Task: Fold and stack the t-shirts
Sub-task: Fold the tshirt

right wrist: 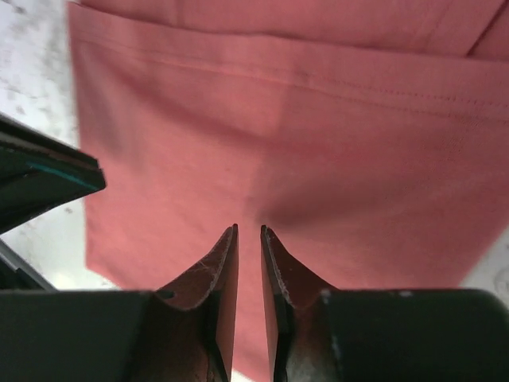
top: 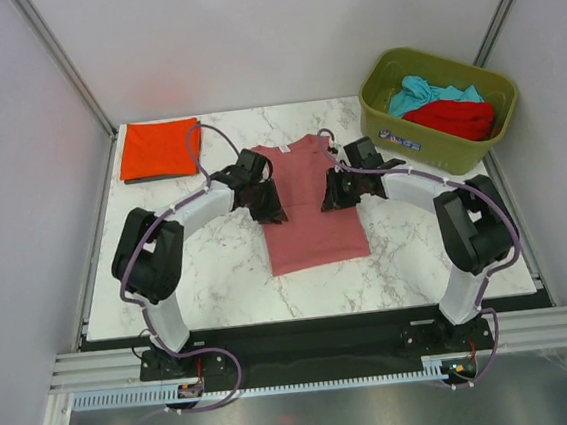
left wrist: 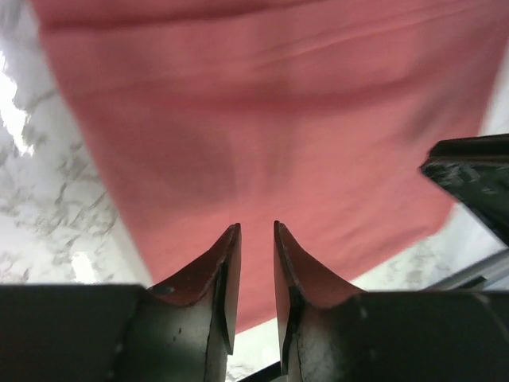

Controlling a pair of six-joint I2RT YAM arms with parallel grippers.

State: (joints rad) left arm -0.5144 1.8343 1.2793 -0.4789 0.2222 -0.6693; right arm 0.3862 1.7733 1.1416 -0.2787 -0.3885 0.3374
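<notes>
Your left gripper [left wrist: 256, 227]: its jaws stood a narrow gap apart with nothing between them. You could see pink cloth through the slot, and the tips were over the shirt, well inside its 9 o'clock edge. Whether they touched the cloth, the views did not settle.
Your right gripper [right wrist: 248, 229]: it matched the left, jaws slightly parted and pinching nothing. It was poised over the shirt, well inside its 3 o'clock edge and faced the left gripper across the cloth.
Table [top: 219, 269]: white marbled top, with your arm bases at 6 o'clock.
Pink t-shirt [top: 312, 215]: it lay flat at the table's centre as a narrow strip, with no sleeve showing beyond its sides. Its long axis ran 12 to 6 o'clock, collar at 12 and a fold at 6, the hem already folded up across the middle.
Relation that mattered: the shirt lay under your two grippers, with both about level near its middle. Neither arm was nearer than the other. I judged the side folds done and an end-to-end fold along the 12-to-6 axis due next. For that, each gripper would need its own side edge at the same height.
Risk: uneven grips would have skewed the fold, and one jaw might have caught only the top layer.
Orange-red t-shirt [top: 159, 149]: it lay folded into a square at 10 o'clock on the far left corner, well apart from the pink one. You would likely have stacked there.
Bin [top: 438, 152]: olive green, at 1 o'clock by the far right corner. It held a teal t-shirt [top: 423, 92] and a red t-shirt [top: 455, 118], both unfolded.
Label [top: 404, 139]: a small sticker on the bin's near wall, its writing too small to read. No other brand or text showed.
</notes>
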